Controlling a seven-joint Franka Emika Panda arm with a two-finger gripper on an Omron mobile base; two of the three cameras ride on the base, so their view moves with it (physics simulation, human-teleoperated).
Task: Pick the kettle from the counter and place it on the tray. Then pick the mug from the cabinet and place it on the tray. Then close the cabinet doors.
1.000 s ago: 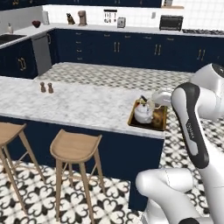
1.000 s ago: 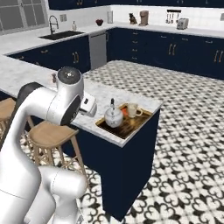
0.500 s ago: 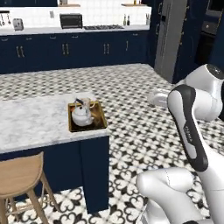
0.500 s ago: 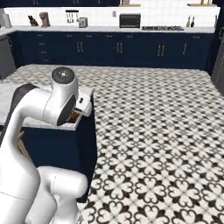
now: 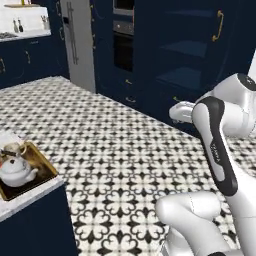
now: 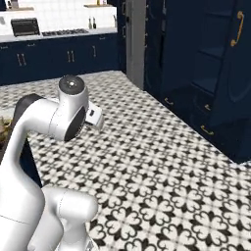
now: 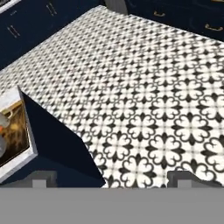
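Kettle, one white example, stood on the single wooden-rimmed tray at the corner of the marble counter in the left base view, one mug just behind it and the open navy cabinet across the patterned floor. In the right base view, one cabinet door with a brass handle stood swung open beside the shelves. In the hand view, the gripper showed two fingertips set wide apart, holding nothing, above the floor, with the tray at the left edge.
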